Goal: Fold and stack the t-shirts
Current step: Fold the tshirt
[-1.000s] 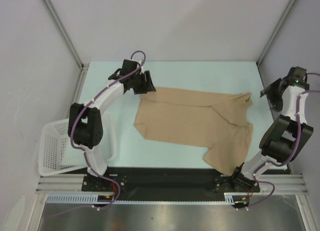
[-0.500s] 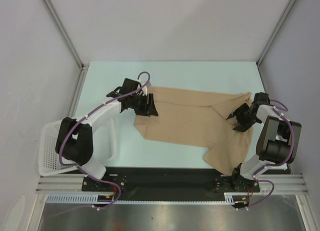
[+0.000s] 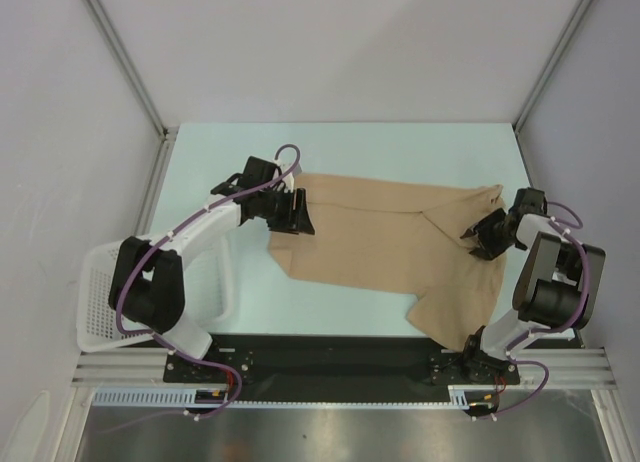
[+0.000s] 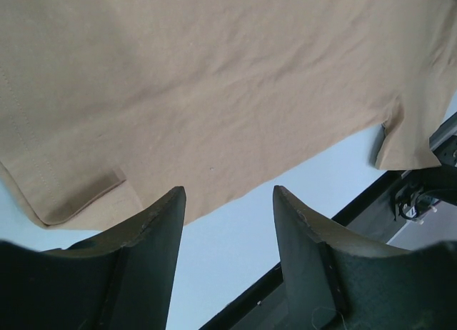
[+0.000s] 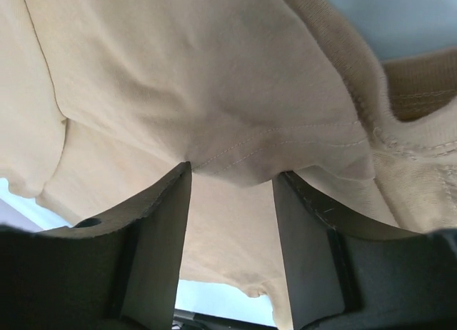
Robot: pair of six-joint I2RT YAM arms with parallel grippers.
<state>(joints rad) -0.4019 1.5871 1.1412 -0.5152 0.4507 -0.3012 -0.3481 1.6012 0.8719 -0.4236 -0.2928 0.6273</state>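
One tan t-shirt [image 3: 380, 232] lies spread on the pale table, its right part folded over and a flap hanging toward the front edge. My left gripper [image 3: 297, 215] is open at the shirt's left edge. In the left wrist view the gripper [image 4: 227, 194] is empty, with its left fingertip at the cloth's hem [image 4: 214, 80]. My right gripper [image 3: 479, 238] is open, low over the shirt's right side. In the right wrist view the gripper [image 5: 232, 171] straddles a seamed fold of cloth [image 5: 178, 73] that lies against both fingertips, near the ribbed collar [image 5: 421, 94].
A white lattice basket [image 3: 108, 292] stands at the table's left edge beside the left arm's base. The black front rail [image 3: 330, 357] runs along the near edge, close to the shirt's hanging flap. Grey walls enclose the table.
Over the last second the right arm came down from the table's edge onto the shirt; the left stayed above it. In the last half second the right gripper shifted slightly right; the left barely moved.
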